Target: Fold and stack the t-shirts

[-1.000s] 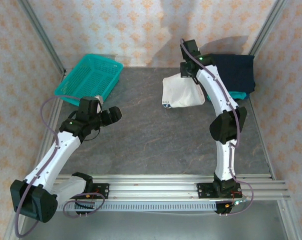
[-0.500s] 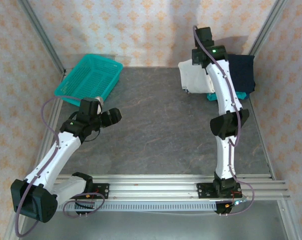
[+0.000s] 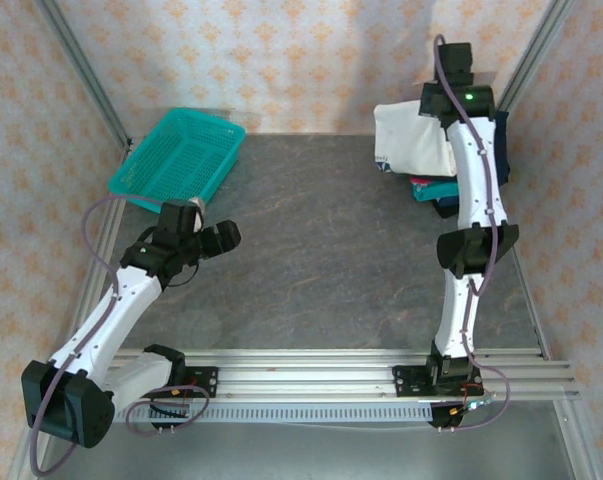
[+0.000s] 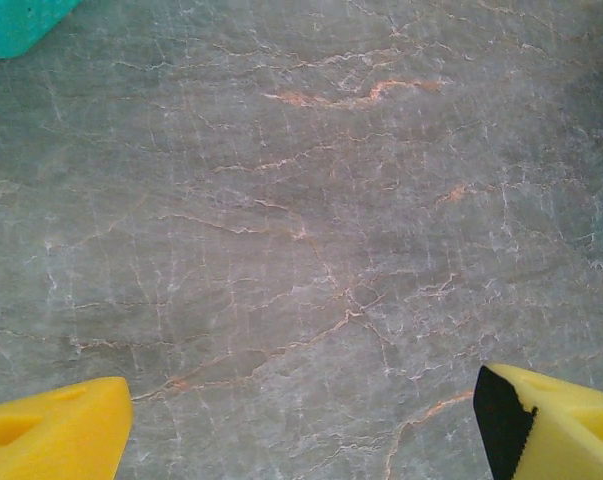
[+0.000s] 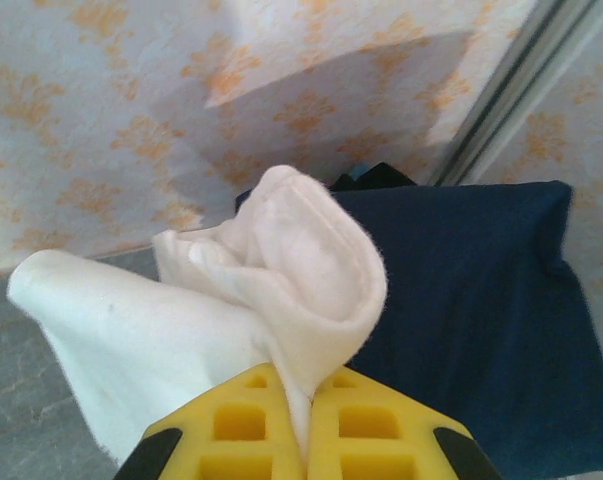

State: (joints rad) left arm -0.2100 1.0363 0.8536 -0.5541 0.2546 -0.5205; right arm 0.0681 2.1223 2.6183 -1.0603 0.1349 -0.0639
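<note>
A folded white t-shirt [image 3: 413, 142] hangs at the back right, pinched by my right gripper [image 3: 443, 108] over the stack. In the right wrist view the yellow fingers [image 5: 376, 425] are shut on a bunched fold of the white t-shirt [image 5: 291, 270], with the navy t-shirt [image 5: 481, 300] spread just beyond it. Under the white cloth the stack shows teal and red/pink edges [image 3: 433, 187] and navy cloth [image 3: 502, 140]. My left gripper [image 3: 224, 234] hovers open over bare table at the left; its yellow fingertips [image 4: 56, 435] stand wide apart with nothing between.
A teal plastic mesh basket [image 3: 179, 158] stands at the back left, its corner [image 4: 16, 22] in the left wrist view. The grey stone table [image 3: 321, 250] spreads between the arms. Patterned walls and metal frame posts [image 3: 526, 60] close in the back and sides.
My right gripper has carried the white t-shirt from the table's back middle up and to the right, over the stack in the corner. The left arm has stayed put.
</note>
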